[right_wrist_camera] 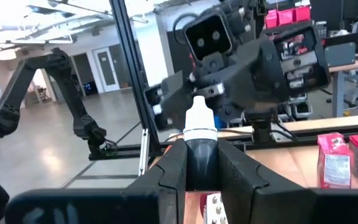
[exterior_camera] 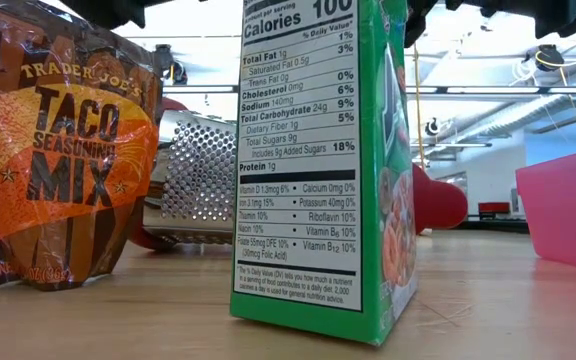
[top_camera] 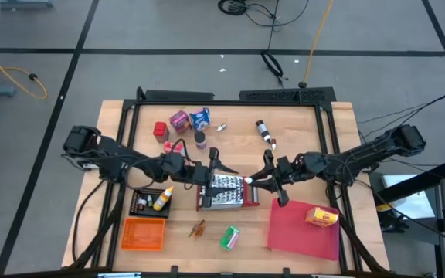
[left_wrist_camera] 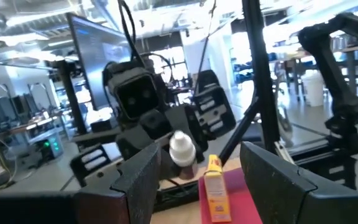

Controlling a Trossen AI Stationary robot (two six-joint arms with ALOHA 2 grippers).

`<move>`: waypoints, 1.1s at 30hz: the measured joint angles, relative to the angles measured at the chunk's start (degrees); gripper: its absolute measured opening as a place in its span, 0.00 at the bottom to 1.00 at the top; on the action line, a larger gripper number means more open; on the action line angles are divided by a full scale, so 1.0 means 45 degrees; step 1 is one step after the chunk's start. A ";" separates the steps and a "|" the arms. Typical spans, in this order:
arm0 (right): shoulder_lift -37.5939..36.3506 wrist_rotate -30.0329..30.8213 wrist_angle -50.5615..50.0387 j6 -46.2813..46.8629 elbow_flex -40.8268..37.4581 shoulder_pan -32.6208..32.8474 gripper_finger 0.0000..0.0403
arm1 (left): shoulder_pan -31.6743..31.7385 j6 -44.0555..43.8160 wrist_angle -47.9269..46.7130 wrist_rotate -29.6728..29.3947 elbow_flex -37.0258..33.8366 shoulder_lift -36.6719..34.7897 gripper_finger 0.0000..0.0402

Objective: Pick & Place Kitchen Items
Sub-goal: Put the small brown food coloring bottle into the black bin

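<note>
**Bottle held mid-air between two arms**

Two dark arms meet over the middle of a wooden table (top_camera: 300,116), above a steel grater (top_camera: 224,192). The right gripper (right_wrist_camera: 202,163) is clamped on a small dark bottle (right_wrist_camera: 201,142) with a white cap, holding it sideways between its fingers and pointing it toward the other arm. The left gripper (left_wrist_camera: 194,168) faces it with its fingers spread wide and nothing between them; the bottle's white cap shows in the gap ahead, not yet inside the grasp.

This looks like a handover. To do it well, the left gripper should probably slide around the bottle's body below the cap, close squarely, and only then should the right let go, or the bottle may drop onto the grater.

Other items lie scattered: a green box (top_camera: 229,237) and a taco packet (exterior_camera: 58,150) near the front edge, a yellow box (top_camera: 322,218) on a red tray (top_camera: 296,235), pink and blue boxes (top_camera: 190,119) at the back, and small bottles in a dark bin (top_camera: 151,202) beside an orange basket (top_camera: 143,234).
</note>
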 joint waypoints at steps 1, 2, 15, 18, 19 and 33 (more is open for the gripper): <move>0.0130 -0.0001 0.0232 0.0012 0.0000 -0.0012 0.14 | 0.0000 0.0000 0.0023 0.0005 0.0011 0.0058 0.56; 0.0278 -0.0001 0.0430 0.0017 0.0000 -0.0044 0.14 | 0.0000 0.0000 -0.0007 0.0005 0.0024 0.0085 0.56; 0.1576 -0.0026 0.2271 0.0118 0.0005 -0.0166 0.14 | -0.0007 -0.0083 0.0565 0.0022 0.0121 0.0387 0.56; 0.1576 -0.0036 0.2276 0.0123 0.0005 -0.0274 0.14 | 0.0002 -0.0097 0.0761 0.0350 0.0502 0.0841 0.56; 0.1576 -0.0076 0.2272 0.0118 0.0001 -0.0300 0.14 | 0.0045 -0.0123 0.0776 0.0359 0.0667 0.1057 0.56; 0.1576 -0.0375 0.2022 0.0348 0.0000 -0.0287 0.14 | 0.0289 -0.0015 -0.0276 0.1458 0.2006 0.1980 0.50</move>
